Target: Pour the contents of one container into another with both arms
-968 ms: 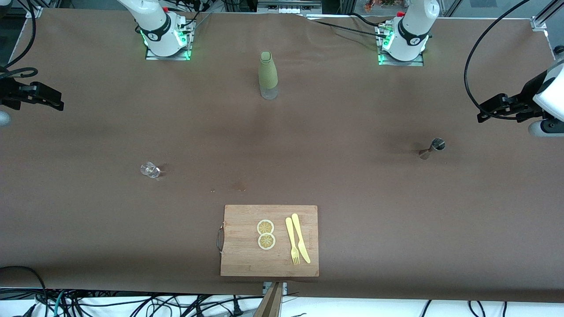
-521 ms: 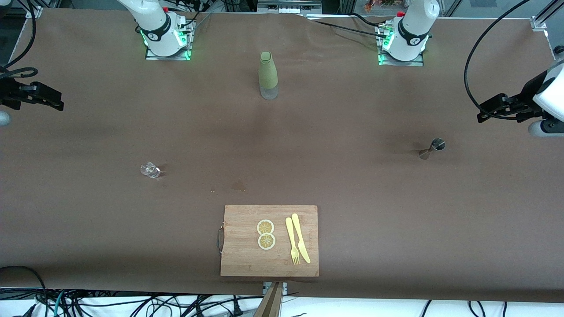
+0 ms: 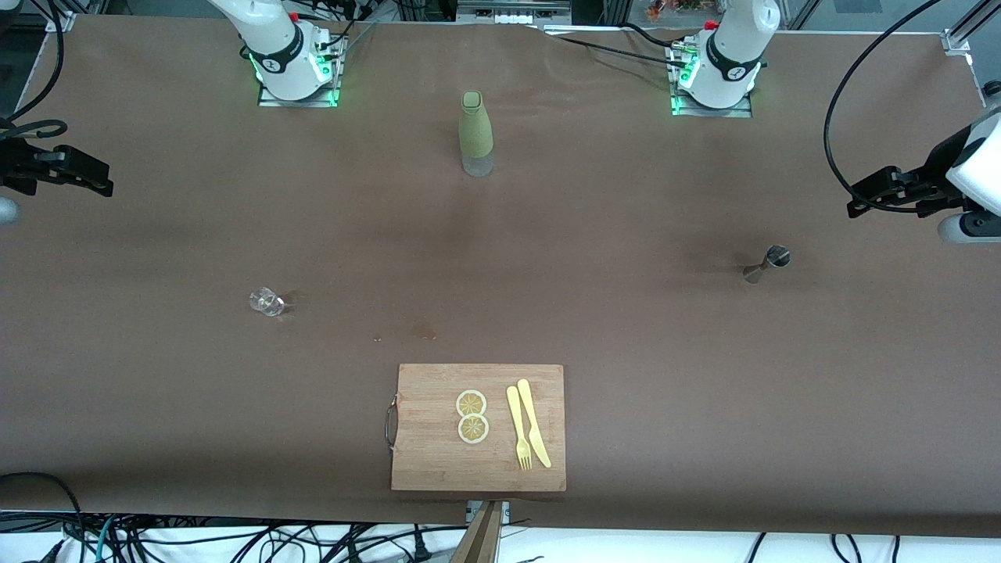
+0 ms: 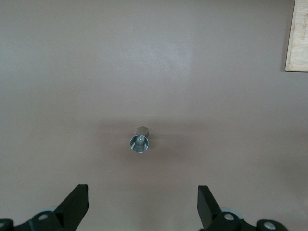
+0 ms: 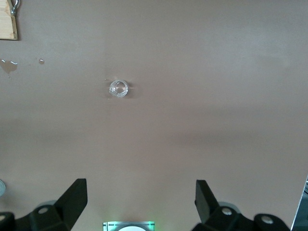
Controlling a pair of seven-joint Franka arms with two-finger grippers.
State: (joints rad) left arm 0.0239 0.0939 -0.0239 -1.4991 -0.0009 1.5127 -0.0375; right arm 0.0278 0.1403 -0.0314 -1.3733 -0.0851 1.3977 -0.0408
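The left gripper (image 3: 860,205) hangs high over the left arm's end of the table (image 3: 626,328), its 2 fingers (image 4: 77,204) spread wide with nothing between them. The metal jigger (image 3: 767,263) stands upright on the brown cloth below it — in the left wrist view (image 4: 139,142) its open cup faces up, apart from both fingers.

The right gripper (image 3: 90,178) hangs over the right arm's end of the table, fingers (image 5: 74,197) likewise spread and holding nothing. The small clear glass (image 3: 267,302) stands on the cloth toward that end; the right wrist view (image 5: 118,88) shows it upright, well apart from the fingers.

Between the 2 arm bases stands a green bottle (image 3: 475,134) with a clear lower part, upright and farther from the front camera than everything else on the cloth. A wooden cutting board (image 3: 422,461) lies at the table's near edge, midway between the arms' ends, with a metal handle (image 3: 389,423) on the side toward the right arm. On it lie 2 lemon slices (image 3: 471,415), touching, and beside them a yellow fork (image 3: 518,428) and yellow knife (image 3: 534,423) side by side. A small wet stain (image 3: 425,331) marks the cloth just farther than the board

Nothing stands between either gripper and the vessel under it — jigger and glass are well apart, with bare cloth around each
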